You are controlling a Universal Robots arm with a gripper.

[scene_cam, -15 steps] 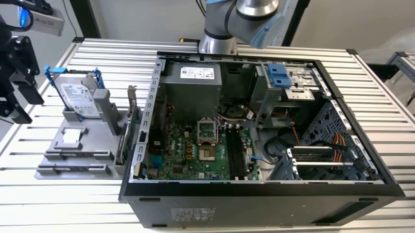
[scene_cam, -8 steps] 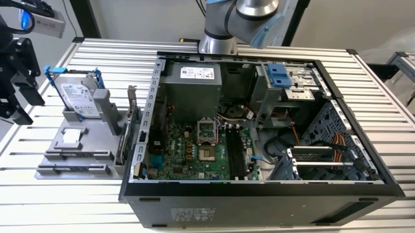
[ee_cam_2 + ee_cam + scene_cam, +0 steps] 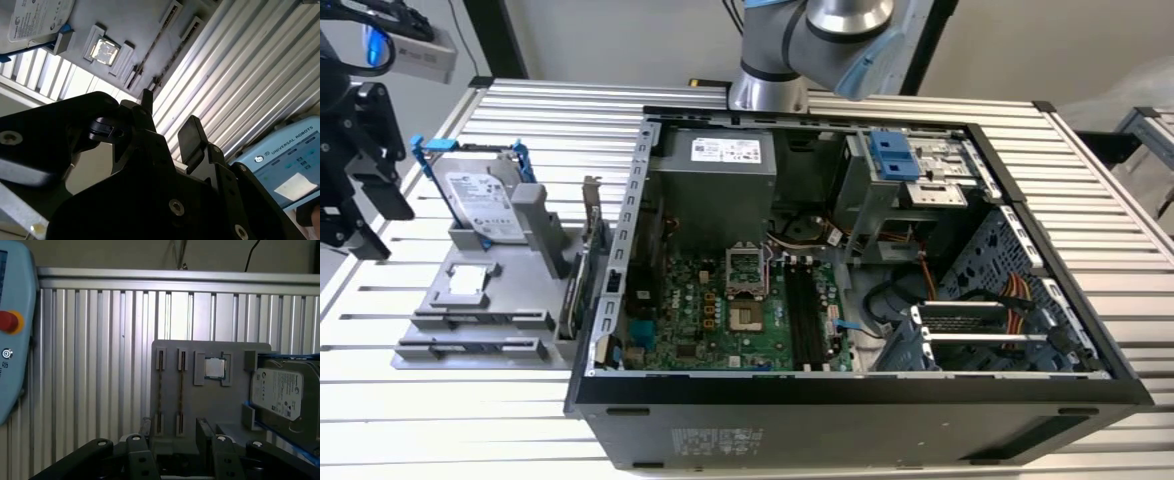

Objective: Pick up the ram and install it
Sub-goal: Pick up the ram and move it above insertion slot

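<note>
The arm point(image 3: 781, 50) is rising behind the open computer case point(image 3: 854, 390), while its black wrist is hanging at the exterior view's left edge, partly cut off. The gripper point(image 3: 175, 426) is pointing at the grey parts holder point(image 3: 210, 405) with fingers point(image 3: 202, 427) spread, gripping nothing. The ram point(image 3: 160, 390), too thin to show detail, is lying in a holder slot beside a second strip point(image 3: 181, 390), well away from the fingertips and not touching them
</note>
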